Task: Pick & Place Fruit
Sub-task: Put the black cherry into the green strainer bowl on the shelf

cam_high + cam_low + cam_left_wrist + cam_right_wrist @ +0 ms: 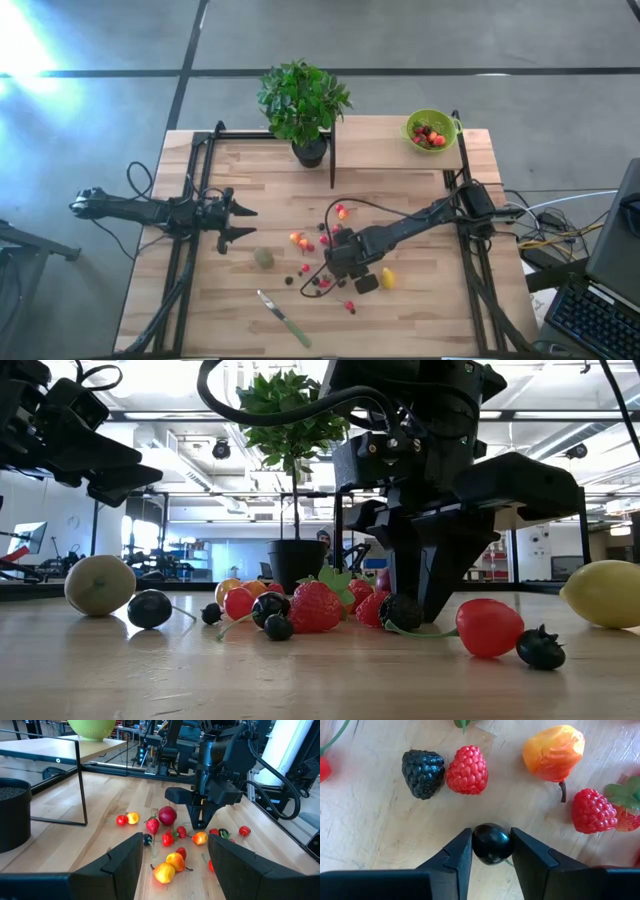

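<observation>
Right wrist view: right gripper (491, 851) pinches a small glossy black berry (491, 843); the round toy may squirt free

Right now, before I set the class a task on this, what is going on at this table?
The right gripper is down among the scattered toy fruit on the wooden table, its fingers closing on a small dark berry, with a blackberry and a raspberry just beyond. The left gripper hovers open at the table's left side, holding nothing. A lime-green bowl at the far right corner already holds some fruit.
</observation>
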Robot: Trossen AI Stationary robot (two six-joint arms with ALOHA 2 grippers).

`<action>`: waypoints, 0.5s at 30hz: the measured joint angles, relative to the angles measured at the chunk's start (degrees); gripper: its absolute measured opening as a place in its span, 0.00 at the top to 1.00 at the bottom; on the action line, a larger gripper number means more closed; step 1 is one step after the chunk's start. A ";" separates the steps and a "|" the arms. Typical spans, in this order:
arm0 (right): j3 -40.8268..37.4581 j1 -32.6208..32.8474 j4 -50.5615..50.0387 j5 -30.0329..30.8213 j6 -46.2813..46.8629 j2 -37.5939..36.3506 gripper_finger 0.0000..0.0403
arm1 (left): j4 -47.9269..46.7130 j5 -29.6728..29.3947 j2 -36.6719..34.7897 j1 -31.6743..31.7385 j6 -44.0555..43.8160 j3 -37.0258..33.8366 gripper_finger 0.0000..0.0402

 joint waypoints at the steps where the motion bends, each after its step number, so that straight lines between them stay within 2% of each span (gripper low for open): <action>1: 0.00 0.00 0.00 0.00 0.00 0.00 0.72 | -0.02 0.00 0.00 0.00 0.00 0.02 0.43; 9: -0.28 0.00 -2.81 0.04 -0.17 -1.42 0.72 | -0.01 0.00 0.00 0.02 0.00 0.02 0.43; 15: -0.17 -1.10 -8.06 0.53 -0.19 -9.68 0.73 | 0.00 0.00 0.02 0.02 0.00 0.01 0.43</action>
